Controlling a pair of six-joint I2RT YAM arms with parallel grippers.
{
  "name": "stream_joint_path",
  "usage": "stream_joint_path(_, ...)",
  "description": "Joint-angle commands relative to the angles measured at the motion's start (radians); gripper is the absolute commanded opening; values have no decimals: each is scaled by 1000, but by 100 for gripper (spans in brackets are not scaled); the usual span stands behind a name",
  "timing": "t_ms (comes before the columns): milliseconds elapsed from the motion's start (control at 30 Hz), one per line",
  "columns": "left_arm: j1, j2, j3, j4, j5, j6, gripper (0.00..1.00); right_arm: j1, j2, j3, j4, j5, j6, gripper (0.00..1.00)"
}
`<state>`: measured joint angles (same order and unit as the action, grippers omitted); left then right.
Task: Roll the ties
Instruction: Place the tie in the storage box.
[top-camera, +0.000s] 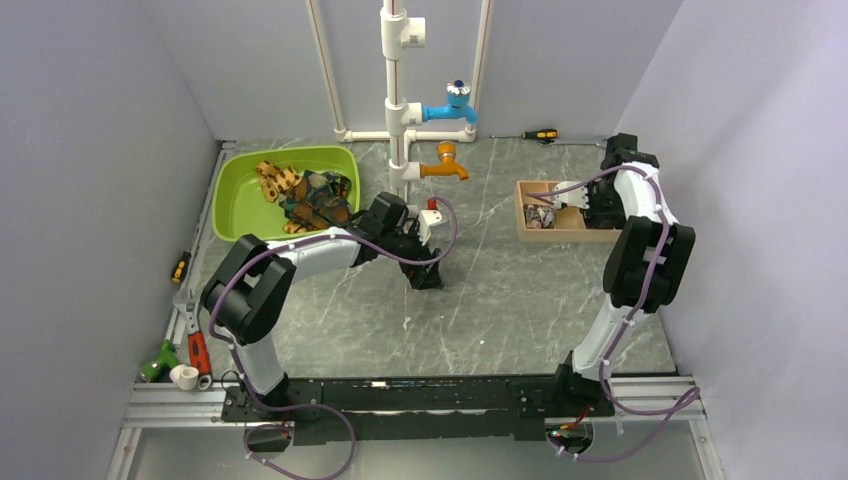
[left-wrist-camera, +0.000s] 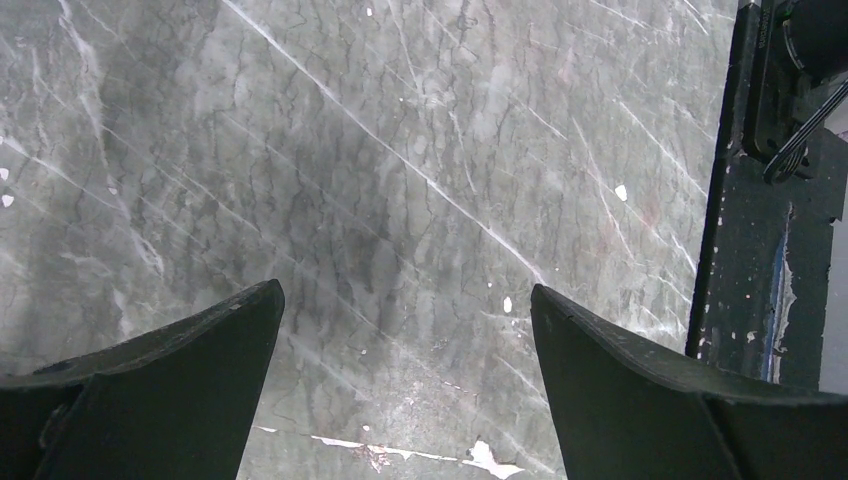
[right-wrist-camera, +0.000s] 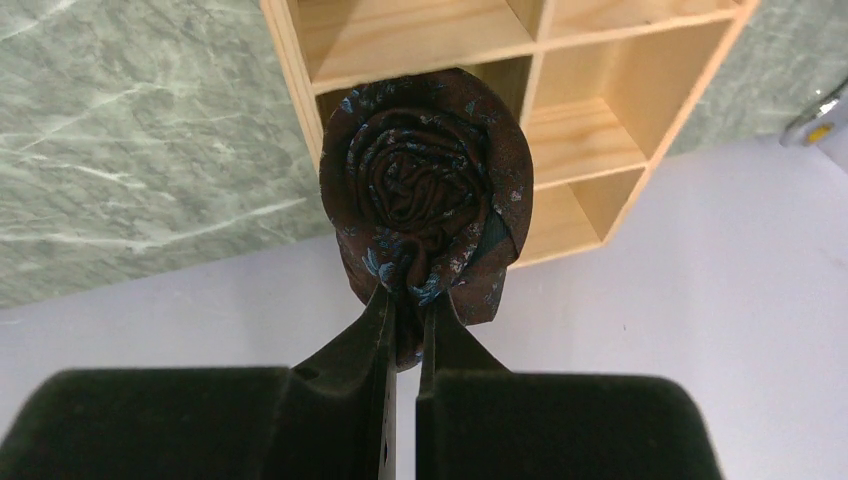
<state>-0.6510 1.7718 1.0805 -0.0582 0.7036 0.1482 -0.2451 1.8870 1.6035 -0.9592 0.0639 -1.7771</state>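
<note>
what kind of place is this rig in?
Probably a staged robot test cell: plain walls box in a marble-look table, with a mock PVC pipe stand carrying a blue tap and an orange tap.

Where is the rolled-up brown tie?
The rolled dark brown fabric tie is pinched in the right gripper, at the pale wooden divided box on the right of the table in top view.

Grey veined marble table (top-camera: 500, 300) carries a green tub (top-camera: 228, 205) at ten o'clock, a wooden compartment box (top-camera: 523, 212) at two, a white pipe stand (top-camera: 399, 150) at twelve and a screwdriver (top-camera: 540, 134) at one; hand tools (top-camera: 198, 352) at eight lie perhaps just off its edge
</note>
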Motion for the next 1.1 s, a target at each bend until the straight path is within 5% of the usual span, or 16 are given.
stream_joint_path(0,9,-8,24,3,22,-20,100,-6,19,38,25,24,-32,0)
stream_joint_path(633,28,5,30,-19,29,-26,99,-5,114,-28,98,20,-25,0)
stream_joint_path(800,31,5,44,-40,27,-12,99,-4,93,-21,120,30,-7,34)
stream_joint_path(1067,28,-19,31,-5,30,47,99,-4,19,44,52,-22,1,51)
